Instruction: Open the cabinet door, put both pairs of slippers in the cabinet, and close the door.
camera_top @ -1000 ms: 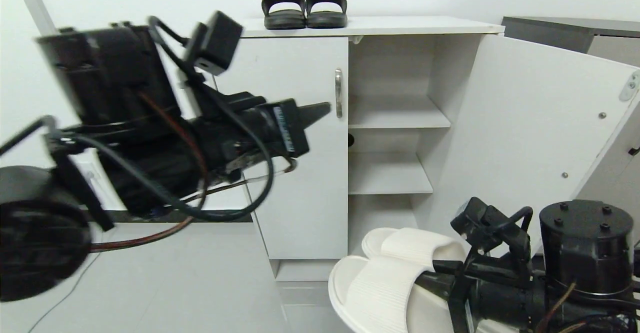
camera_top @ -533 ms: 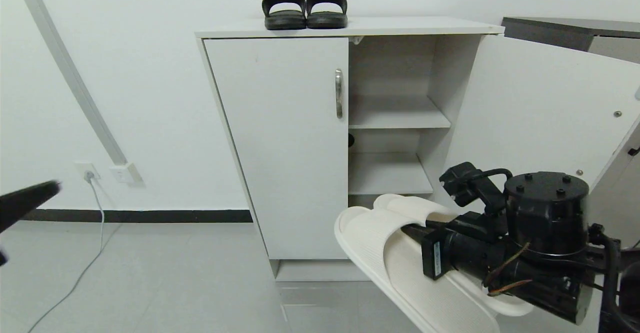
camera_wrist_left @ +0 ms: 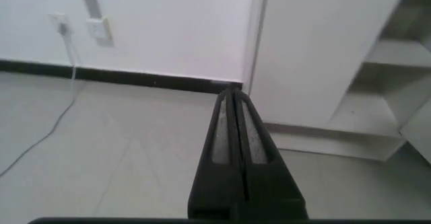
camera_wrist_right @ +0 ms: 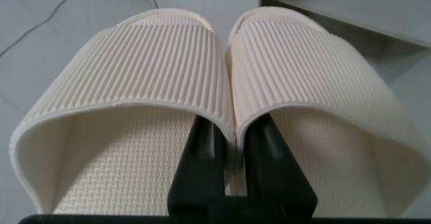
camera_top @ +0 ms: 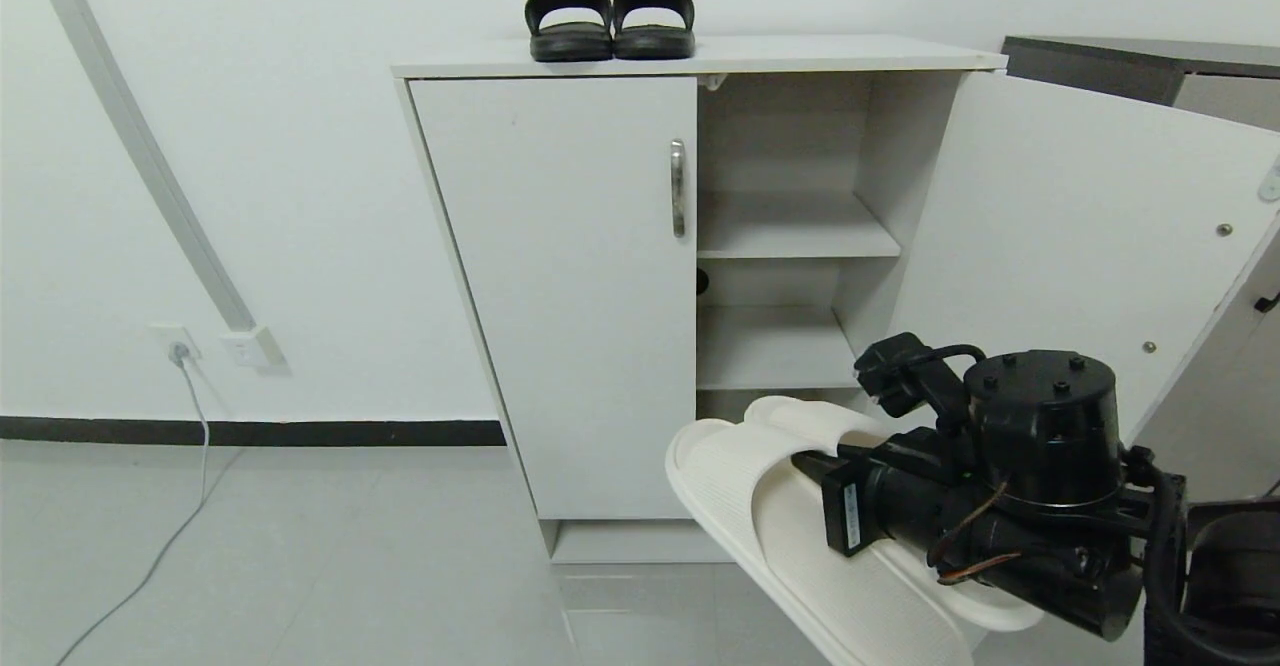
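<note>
Head view: right tool [camera_top: 803, 462] has moved the white slippers [camera_top: 740, 491] it's clamping toward the open cabinet [camera_top: 560, 296]; left tool [camera_wrist_left: 232, 126] pulled away, pinched shut, empty. Shelving's next, probably.

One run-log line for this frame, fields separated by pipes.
right gripper: shut on white slippers | left gripper: shut, empty | right cabinet door: open | black slippers: on cabinet top

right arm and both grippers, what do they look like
The right arm is black, with a round joint housing studded with bolts, a white label near the wrist, thin reddish wires and a thick black cable. The right gripper has two flat black fingers; the left gripper has narrow black fingers tapering to a point.
</note>
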You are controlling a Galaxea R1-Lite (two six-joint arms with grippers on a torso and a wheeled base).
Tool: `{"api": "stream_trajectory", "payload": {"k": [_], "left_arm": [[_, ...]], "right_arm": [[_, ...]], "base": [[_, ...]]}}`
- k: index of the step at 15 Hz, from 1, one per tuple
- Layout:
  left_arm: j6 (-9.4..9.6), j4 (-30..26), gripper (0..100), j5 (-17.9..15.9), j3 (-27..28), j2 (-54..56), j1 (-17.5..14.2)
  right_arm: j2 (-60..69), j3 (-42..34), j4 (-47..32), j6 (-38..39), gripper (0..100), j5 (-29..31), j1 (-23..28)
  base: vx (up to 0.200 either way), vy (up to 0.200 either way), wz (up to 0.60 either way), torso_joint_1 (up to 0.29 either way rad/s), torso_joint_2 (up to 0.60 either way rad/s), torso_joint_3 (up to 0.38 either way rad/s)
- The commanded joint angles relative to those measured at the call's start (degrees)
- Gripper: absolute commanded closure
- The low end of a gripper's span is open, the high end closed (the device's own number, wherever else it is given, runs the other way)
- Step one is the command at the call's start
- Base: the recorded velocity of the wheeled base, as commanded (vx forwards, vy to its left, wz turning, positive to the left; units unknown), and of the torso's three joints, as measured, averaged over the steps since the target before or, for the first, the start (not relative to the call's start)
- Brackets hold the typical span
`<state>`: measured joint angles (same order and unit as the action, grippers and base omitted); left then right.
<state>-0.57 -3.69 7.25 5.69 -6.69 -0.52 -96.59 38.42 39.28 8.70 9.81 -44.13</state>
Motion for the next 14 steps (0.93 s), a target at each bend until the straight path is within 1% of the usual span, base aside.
{"api": "stream_trajectory", "payload": {"k": [1, 2, 3, 4, 5, 6, 7, 8, 10, 11, 12, 13, 14], "left_arm": [[0.31, 1.2, 100, -1.4, -3.6, 6.7, 0.6], [1.36, 2.7, 100, -3.5, -5.5, 6.7, 0.7], [2.24, 3.7, 100, -7.9, -5.7, 6.7, 0.7], [2.86, 3.6, 100, -9.2, -5.7, 6.7, 0.7], [3.12, 3.6, 100, -9.1, -5.7, 6.7, 0.7], [2.95, 3.6, 100, -9.1, -5.7, 6.7, 0.7], [2.51, 3.6, 100, -9.1, -5.7, 6.7, 0.7], [1.28, 3.6, 100, -8.7, -5.7, 6.7, 0.7], [0.75, 3.6, 100, -8.1, -5.7, 6.7, 0.7], [0.75, 3.6, 100, -8.1, -5.7, 6.7, 0.7], [0.75, 3.6, 100, -8.1, -5.7, 6.7, 0.7], [0.75, 3.6, 100, -8.1, -5.7, 6.7, 0.7], [0.75, 3.6, 100, -8.1, -5.7, 6.7, 0.7]], "right_arm": [[-0.1, -0.1, 0.1, 0.0, 100, 0.0, -0.3], [-0.2, -0.3, 0.1, 0.0, 100, 0.0, -0.4], [-0.2, -0.5, 0.1, 0.0, 100, 0.0, -0.6], [-0.2, -0.5, 0.1, 0.0, 100, 0.1, -0.8], [-0.2, -0.5, 0.1, 0.0, 100, 0.1, -0.9], [-0.4, -0.3, 0.1, 0.0, 100, 0.5, -1.0], [-0.9, 0.2, 0.1, 0.0, 100, 2.2, -1.0], [-2.5, 1.3, 0.1, 0.1, 100, 5.1, -1.5], [-6.3, 4.7, 0.1, 0.9, 100, 12.9, -2.6], [-6.4, 4.9, 0.1, 1.0, 100, 13.2, -2.7], [-10.8, 10.1, 0.1, 2.9, 100, 23.2, -3.7], [-12.7, 12.7, 0.2, 4.0, 100, 27.7, -3.7], [-14.2, 15.1, 0.2, 6.0, 100, 30.4, -3.7]], "base": [[0.000, 0.000, 0.00, 0.000, 0.00, 0.000], [0.000, 0.000, 0.00, 0.000, 0.00, 0.000], [0.000, 0.000, 0.00, 0.000, 0.00, 0.000], [0.000, 0.000, 0.00, 0.000, 0.00, 0.000], [0.000, 0.000, 0.00, 0.000, 0.00, 0.000], [0.000, 0.000, 0.00, 0.000, 0.00, 0.000], [0.000, 0.000, 0.00, 0.000, 0.00, 0.000], [0.000, 0.000, 0.00, 0.000, 0.00, 0.000], [0.000, 0.000, 0.00, 0.000, 0.00, 0.000], [0.000, 0.000, 0.00, 0.000, 0.00, 0.000], [0.000, 0.000, 0.00, 0.000, 0.00, 0.000], [0.000, 0.000, 0.00, 0.000, 0.00, 0.000], [0.000, 0.000, 0.00, 0.000, 0.00, 0.000]]}}
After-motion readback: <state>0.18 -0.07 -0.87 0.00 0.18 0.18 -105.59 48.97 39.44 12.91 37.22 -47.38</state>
